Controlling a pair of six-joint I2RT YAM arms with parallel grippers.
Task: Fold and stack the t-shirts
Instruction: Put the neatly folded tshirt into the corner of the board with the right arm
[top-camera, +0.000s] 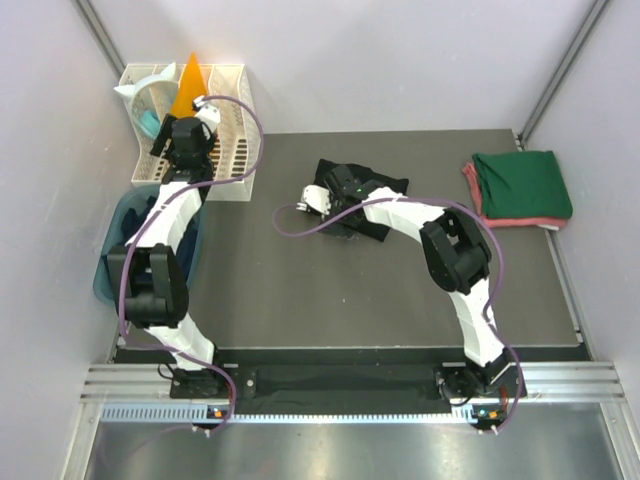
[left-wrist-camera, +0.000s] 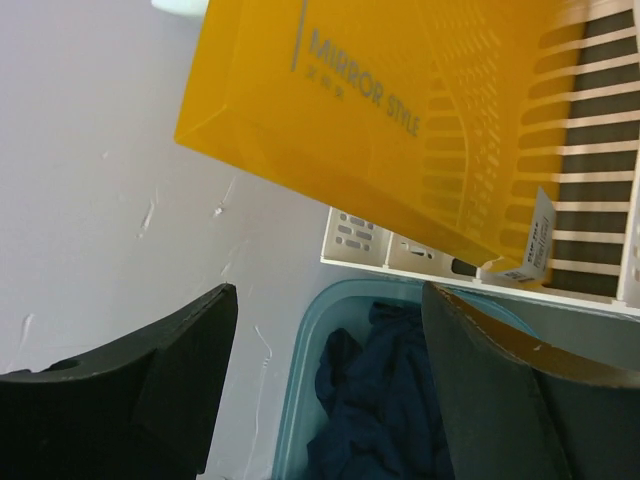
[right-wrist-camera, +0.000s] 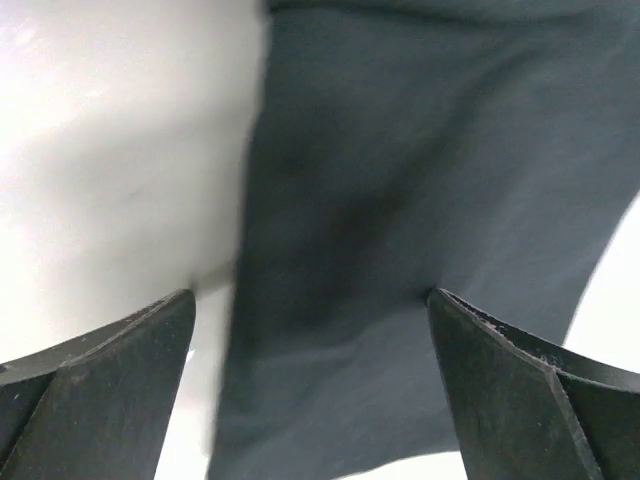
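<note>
A black t-shirt (top-camera: 385, 185) lies roughly folded at the middle back of the table. My right gripper (top-camera: 340, 185) is low over its left part. In the right wrist view this gripper (right-wrist-camera: 310, 330) is open, with dark cloth (right-wrist-camera: 400, 250) spread below and between its fingers. A folded dark green t-shirt (top-camera: 522, 182) lies on a pinkish-red one (top-camera: 470, 185) at the right edge. My left gripper (top-camera: 180, 140) hangs at the far left, open (left-wrist-camera: 325, 330) and holding nothing. Below it, a navy t-shirt (left-wrist-camera: 390, 400) lies bunched in the teal tub (left-wrist-camera: 300, 360).
A white slotted rack (top-camera: 235, 150) stands at the back left with an orange-yellow plastic piece (left-wrist-camera: 380, 100) in it. The teal tub (top-camera: 108, 255) sits on the table's left side, against the wall. Purple cables loop along both arms.
</note>
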